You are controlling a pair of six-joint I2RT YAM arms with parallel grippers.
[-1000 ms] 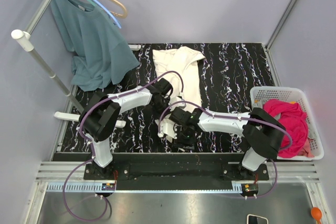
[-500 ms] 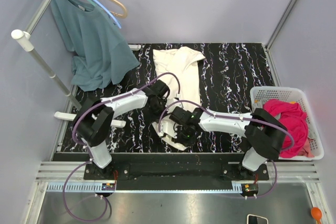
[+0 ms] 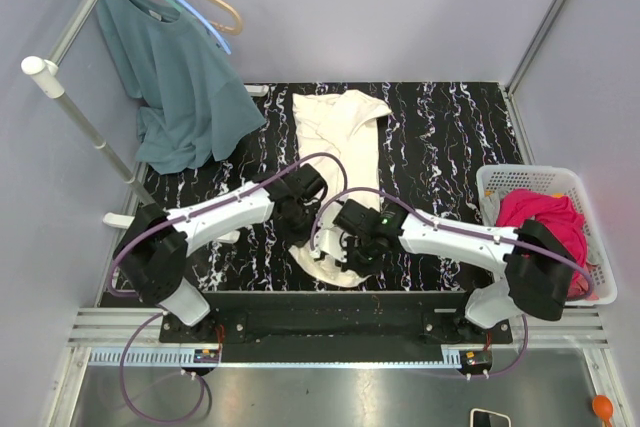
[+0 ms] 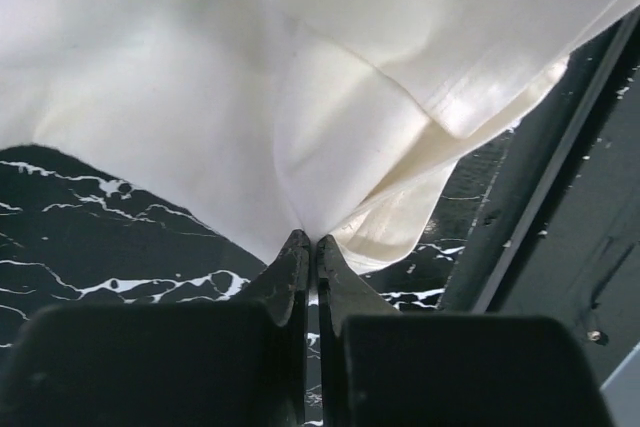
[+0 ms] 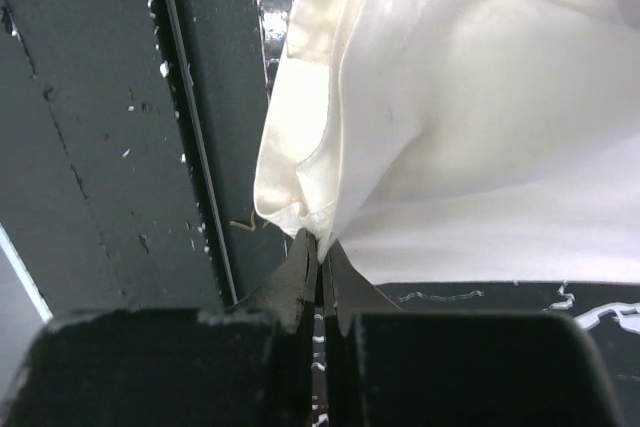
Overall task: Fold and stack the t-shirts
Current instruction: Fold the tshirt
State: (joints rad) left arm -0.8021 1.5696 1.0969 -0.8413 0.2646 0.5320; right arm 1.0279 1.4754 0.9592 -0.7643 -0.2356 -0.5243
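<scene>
A black marble-patterned table with white veins (image 3: 440, 137) fills the middle of the booth, closed in behind and on both sides by plain pale grey walls (image 3: 400, 7). Slim metal uprights (image 3: 545, 17) run up the corners. On the left, a silver clothes-rack pole (image 3: 75, 107) slants over the table, carrying a teal garment (image 3: 180, 87) on a light blue hanger (image 3: 205, 22), beside a tan wooden hanger (image 3: 215, 5). A white slotted plastic basket (image 3: 530, 168) sits at the table's right edge. Nearest the camera lies a brushed steel surface (image 3: 330, 392), with a dark phone (image 3: 490, 418) and a small orange object (image 3: 602, 406) at its right end. The light is even and soft.
</scene>
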